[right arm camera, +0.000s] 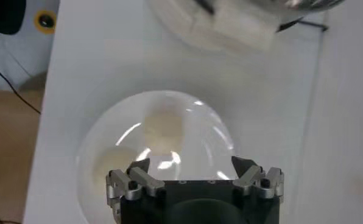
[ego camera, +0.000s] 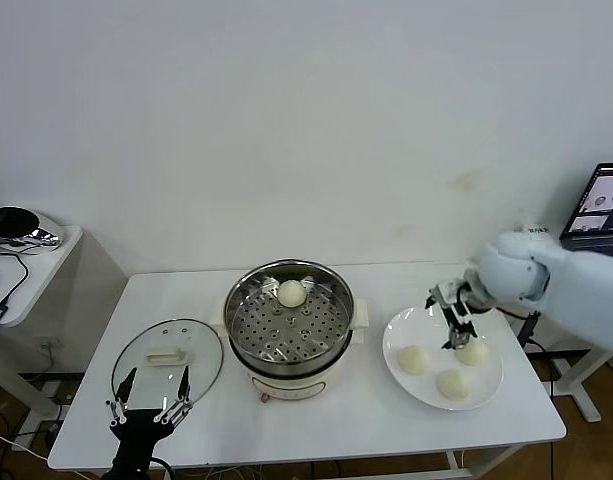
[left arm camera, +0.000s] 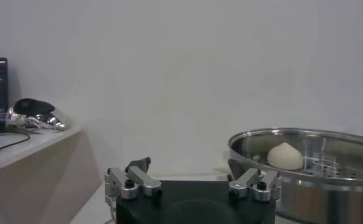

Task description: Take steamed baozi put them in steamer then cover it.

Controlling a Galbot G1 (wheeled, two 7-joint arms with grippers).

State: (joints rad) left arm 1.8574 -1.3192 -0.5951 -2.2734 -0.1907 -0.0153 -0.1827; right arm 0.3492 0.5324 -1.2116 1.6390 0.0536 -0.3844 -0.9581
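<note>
The steamer [ego camera: 248, 340] stands mid-table with one baozi [ego camera: 291, 293] on its perforated tray. Three more baozi lie on a white plate [ego camera: 394, 345] at the right: [ego camera: 414, 359], [ego camera: 453, 384], [ego camera: 473, 351]. My right gripper [ego camera: 456, 333] hangs open and empty well above the plate. In the right wrist view [right arm camera: 190, 164] two buns [right arm camera: 163, 125], [right arm camera: 111, 164] lie ahead of it on the plate [right arm camera: 212, 122]. The glass cover [ego camera: 167, 357] lies flat on the table, left of the steamer. My left gripper [ego camera: 149, 405] waits open high above the table, pointing level.
A low side table with a shiny metal object [ego camera: 16, 225] stands at the far left. A laptop [ego camera: 598, 200] sits beyond the table's right end. In the left wrist view the open gripper [left arm camera: 190, 173] faces the wall, with the steamer [left arm camera: 303, 182] and its bun [left arm camera: 284, 156] beside it.
</note>
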